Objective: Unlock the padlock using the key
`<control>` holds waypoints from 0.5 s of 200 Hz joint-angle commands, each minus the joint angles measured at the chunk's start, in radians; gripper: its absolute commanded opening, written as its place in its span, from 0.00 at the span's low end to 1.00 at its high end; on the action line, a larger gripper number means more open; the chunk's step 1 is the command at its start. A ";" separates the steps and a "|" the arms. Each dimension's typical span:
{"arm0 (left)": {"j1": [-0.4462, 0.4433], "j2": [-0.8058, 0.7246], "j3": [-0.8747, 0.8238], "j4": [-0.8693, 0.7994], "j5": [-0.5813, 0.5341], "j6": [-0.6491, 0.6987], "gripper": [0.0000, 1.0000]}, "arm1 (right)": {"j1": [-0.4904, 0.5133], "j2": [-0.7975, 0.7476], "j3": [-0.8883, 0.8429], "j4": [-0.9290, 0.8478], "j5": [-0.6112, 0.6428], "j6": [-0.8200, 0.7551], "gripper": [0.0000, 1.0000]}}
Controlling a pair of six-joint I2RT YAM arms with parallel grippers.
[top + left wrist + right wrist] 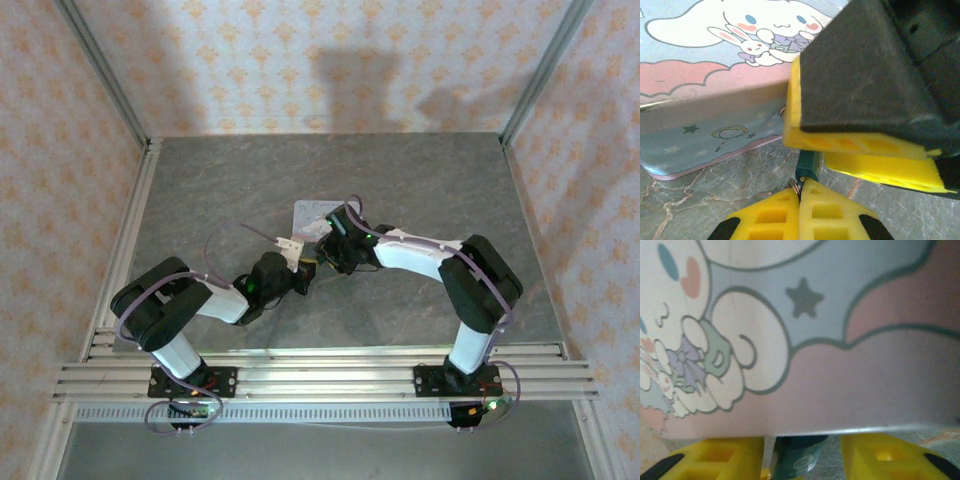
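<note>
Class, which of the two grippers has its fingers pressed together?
The left gripper, its yellow fingers meeting close to the padlock; the right gripper has fingers apart, either side of the padlock.

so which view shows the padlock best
right wrist: the padlock looks largest there, between the yellow fingers just under the tin, though it's blurred and cut off by the frame edge. left wrist shows the padlock sharp but as a narrow sliver. in the top view it's too small to make out.
</note>
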 commanded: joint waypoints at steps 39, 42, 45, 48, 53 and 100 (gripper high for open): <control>-0.031 -0.094 0.018 -0.070 -0.041 0.038 0.00 | 0.039 0.005 0.027 -0.088 0.089 -0.041 0.19; -0.033 -0.095 0.019 -0.077 -0.047 0.043 0.00 | 0.038 0.003 0.027 -0.088 0.092 -0.041 0.17; -0.034 -0.096 0.020 -0.081 -0.049 0.047 0.00 | 0.039 0.002 0.028 -0.088 0.094 -0.042 0.15; -0.035 -0.098 0.020 -0.085 -0.051 0.050 0.00 | 0.040 0.000 0.027 -0.089 0.096 -0.043 0.13; -0.035 -0.099 0.018 -0.089 -0.054 0.055 0.00 | 0.040 -0.003 0.027 -0.092 0.100 -0.044 0.10; -0.045 -0.127 0.018 -0.120 -0.066 0.073 0.00 | 0.039 -0.034 0.019 -0.097 0.124 -0.051 0.00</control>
